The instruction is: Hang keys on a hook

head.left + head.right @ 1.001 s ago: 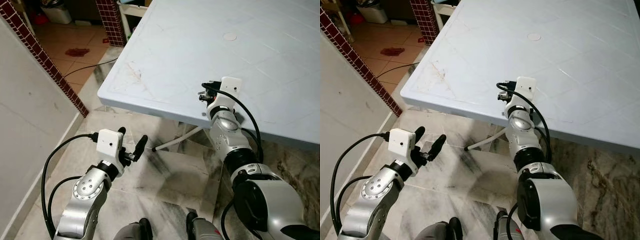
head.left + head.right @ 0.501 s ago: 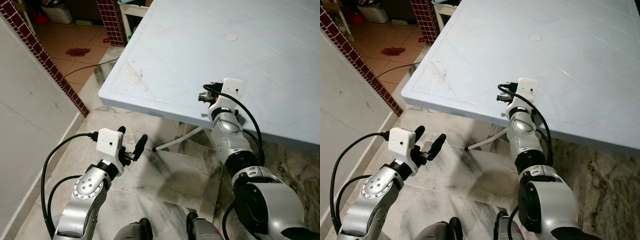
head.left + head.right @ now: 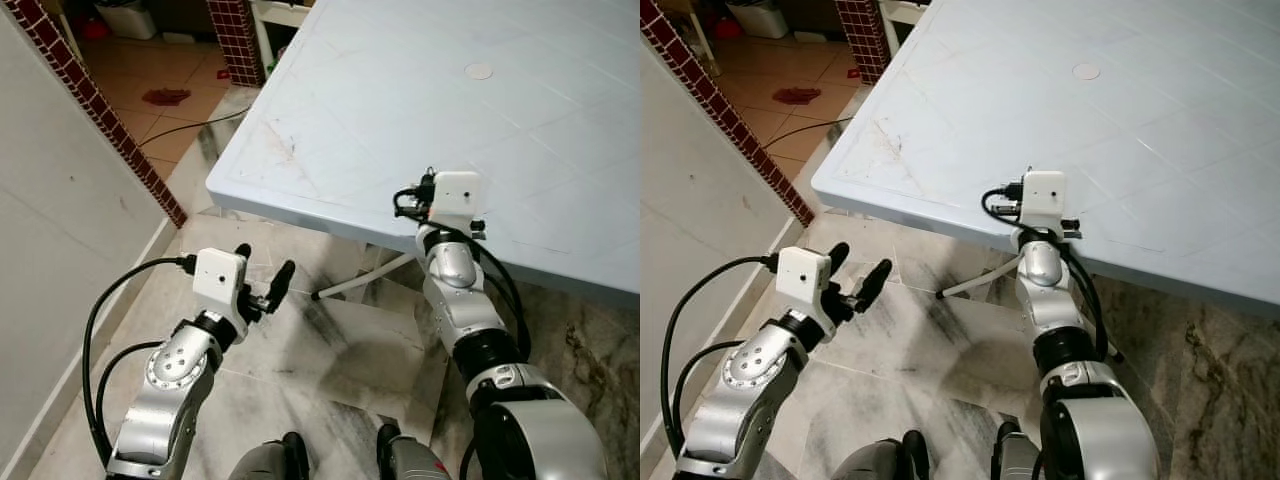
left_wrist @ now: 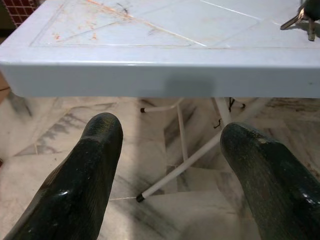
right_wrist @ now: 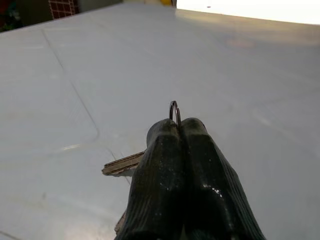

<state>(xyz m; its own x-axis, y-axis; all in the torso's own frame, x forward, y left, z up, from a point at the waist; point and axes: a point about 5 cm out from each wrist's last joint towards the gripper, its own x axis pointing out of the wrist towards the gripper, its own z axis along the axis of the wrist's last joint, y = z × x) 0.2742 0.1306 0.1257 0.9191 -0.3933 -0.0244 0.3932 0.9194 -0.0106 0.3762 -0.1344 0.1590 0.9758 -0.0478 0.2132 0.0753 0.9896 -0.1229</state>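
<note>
Over the near edge of the pale blue table [image 3: 340, 110], at about 1 o'clock from the robot, the right gripper [image 5: 178, 131] is pinching the ring of the keys [image 5: 122, 163], fingers pressed tight together, a key blade sticking out just above the tabletop. Down at 11 o'clock, the left gripper [image 3: 258, 280] is hovering over the marble floor [image 3: 340, 350], fingers spread wide, holding nothing, pointing toward the table's white legs [image 4: 180, 167].

Head eyes look down; both wrist views share the table [image 4: 150, 75].
</note>
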